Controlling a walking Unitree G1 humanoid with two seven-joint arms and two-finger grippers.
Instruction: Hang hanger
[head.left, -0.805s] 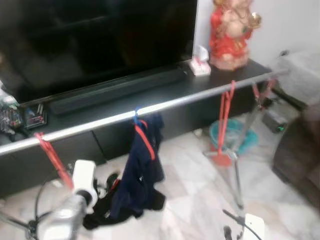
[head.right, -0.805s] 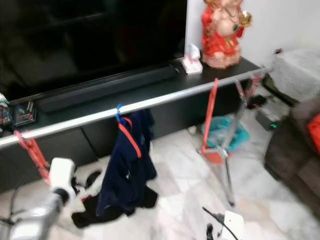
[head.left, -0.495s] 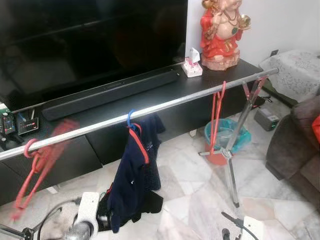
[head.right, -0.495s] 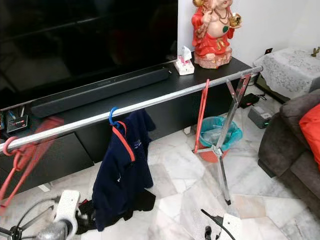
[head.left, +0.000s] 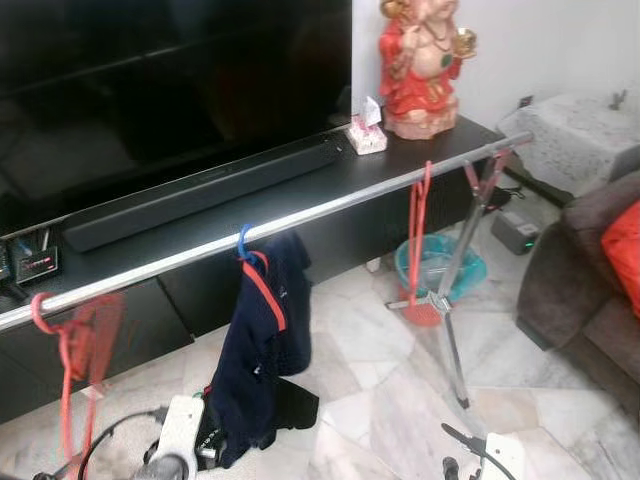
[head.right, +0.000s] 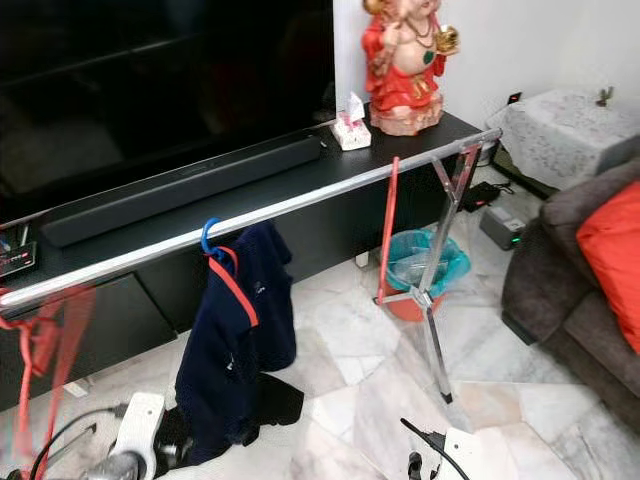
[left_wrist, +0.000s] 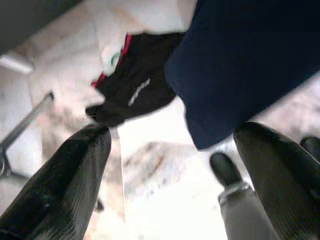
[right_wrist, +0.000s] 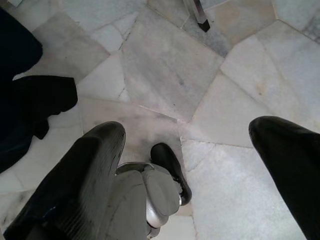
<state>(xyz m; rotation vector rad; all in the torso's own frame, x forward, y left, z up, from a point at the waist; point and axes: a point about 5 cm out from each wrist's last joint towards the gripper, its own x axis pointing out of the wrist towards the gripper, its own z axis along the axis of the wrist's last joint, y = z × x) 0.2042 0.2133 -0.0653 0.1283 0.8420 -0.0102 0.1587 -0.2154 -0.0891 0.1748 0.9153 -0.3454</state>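
A long silver metal clothes rail (head.left: 330, 205) runs across the room in front of a low black television cabinet (head.left: 300, 175). Three hangers hook over it. A pink-red plastic hanger (head.left: 75, 345), blurred, hangs at the rail's left end. A blue-hooked hanger carrying a dark navy garment with a red stripe (head.left: 262, 350) hangs near the middle. A thin red hanger (head.left: 418, 235) hangs near the right end, beside the rail's folding stand (head.left: 455, 300).

Judging by this, the hanging looks done: the pink-red hanger sits on the rail and neither gripper holds anything. What remains is probably only drawing the arms clear.

The left gripper (left_wrist: 170, 165) hangs low with its two black fingers spread wide and empty, pointing at the pale marble floor (right_wrist: 165, 65), the navy garment's hem and a crumpled black cloth with red trim (left_wrist: 131, 92). The right gripper (right_wrist: 195, 165) is also spread wide and empty above bare floor.

The pink-red hanger's blur hides its exact shape. Its hook's seating on the rail is hard to make out.
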